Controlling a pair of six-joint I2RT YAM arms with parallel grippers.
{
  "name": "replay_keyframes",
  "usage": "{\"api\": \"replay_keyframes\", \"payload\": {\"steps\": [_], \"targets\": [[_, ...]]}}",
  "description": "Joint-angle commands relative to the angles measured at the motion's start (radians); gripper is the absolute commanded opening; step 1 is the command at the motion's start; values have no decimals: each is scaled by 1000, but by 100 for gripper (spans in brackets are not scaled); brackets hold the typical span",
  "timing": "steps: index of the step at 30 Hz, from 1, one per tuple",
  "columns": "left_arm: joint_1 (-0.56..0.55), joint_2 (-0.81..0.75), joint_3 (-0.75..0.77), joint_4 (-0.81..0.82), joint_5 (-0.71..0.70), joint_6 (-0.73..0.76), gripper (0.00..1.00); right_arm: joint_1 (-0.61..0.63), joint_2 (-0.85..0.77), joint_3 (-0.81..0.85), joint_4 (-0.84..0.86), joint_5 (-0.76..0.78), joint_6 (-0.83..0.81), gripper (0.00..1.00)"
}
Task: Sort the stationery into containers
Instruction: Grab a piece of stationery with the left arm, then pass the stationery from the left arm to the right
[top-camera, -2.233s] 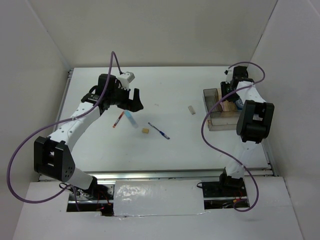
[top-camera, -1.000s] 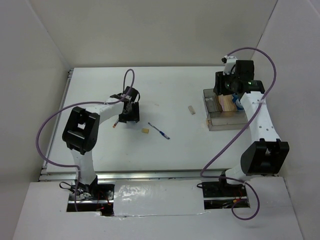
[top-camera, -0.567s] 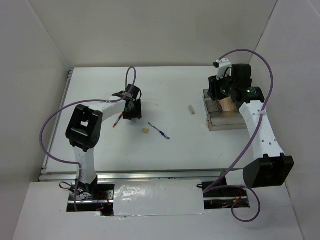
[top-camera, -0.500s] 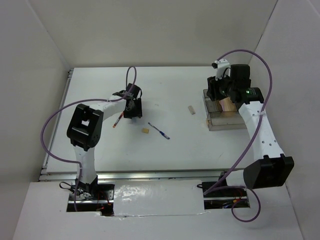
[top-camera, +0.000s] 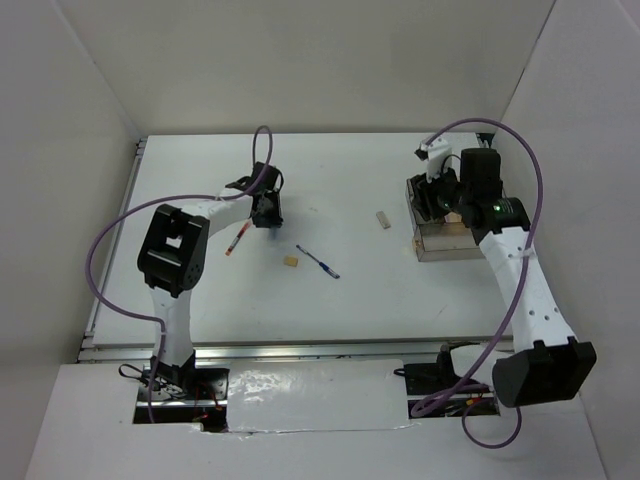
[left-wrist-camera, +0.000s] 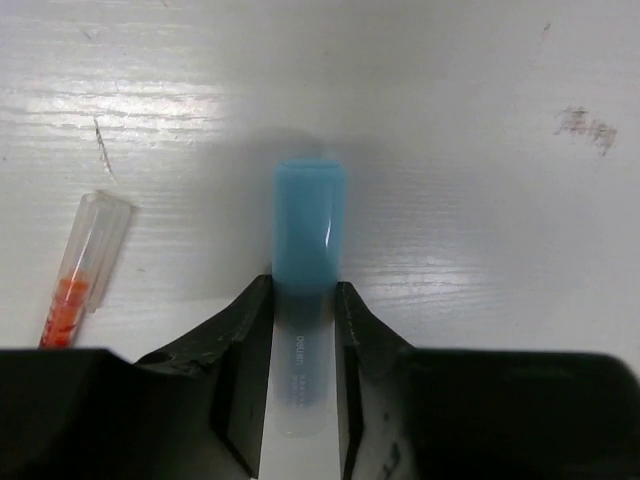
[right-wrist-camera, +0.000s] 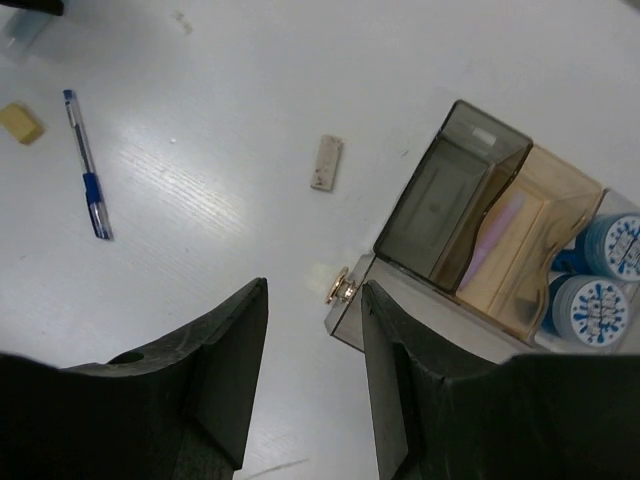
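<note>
The light-blue bar (left-wrist-camera: 308, 230) lies flat on the white table, its near end between the fingers of my left gripper (left-wrist-camera: 304, 300), which is shut on it; from above that gripper (top-camera: 265, 222) covers the bar. A red pen (left-wrist-camera: 80, 265) (top-camera: 237, 240) lies just left of it. My right gripper (right-wrist-camera: 312, 290) (top-camera: 432, 200) hangs open and empty over the near left corner of the clear tray (right-wrist-camera: 440, 325) (top-camera: 445, 248). In the tray are a pink bar (right-wrist-camera: 495, 240) and two blue-white rolls (right-wrist-camera: 588, 310). Its smoky-grey section (right-wrist-camera: 450, 195) holds nothing.
A blue pen (top-camera: 318, 262) (right-wrist-camera: 88, 170) and a tan cube (top-camera: 291, 261) (right-wrist-camera: 20, 122) lie mid-table. A beige block (top-camera: 382, 219) (right-wrist-camera: 326, 163) lies left of the tray. A small brass knob (right-wrist-camera: 340, 285) sticks out of the tray's near corner. White walls enclose the table.
My left gripper's fingers have closed in on the light-blue bar. The right arm has swung from over the tray toward its left near corner.
</note>
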Motion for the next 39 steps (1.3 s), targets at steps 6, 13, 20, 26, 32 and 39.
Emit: {"api": "replay_keyframes", "payload": {"steps": [6,13,20,26,32,39], "targets": [[-4,-37,-8,-2,130,19,5,113,-188,-124,40,-96,-297,52],[3,-215,17,-31,447,-52,0,378,-239,-203,108,-47,-497,50],[-34,-256,-22,-3,834,-136,0,699,-225,-312,257,-4,-784,48],[-73,-252,-33,-41,940,-117,0,831,-213,-435,384,2,-964,46],[-107,-247,-62,-31,961,-129,0,864,-141,-438,412,25,-999,44],[-141,-244,-71,-23,966,-141,0,838,-85,-424,409,30,-1011,47]]}}
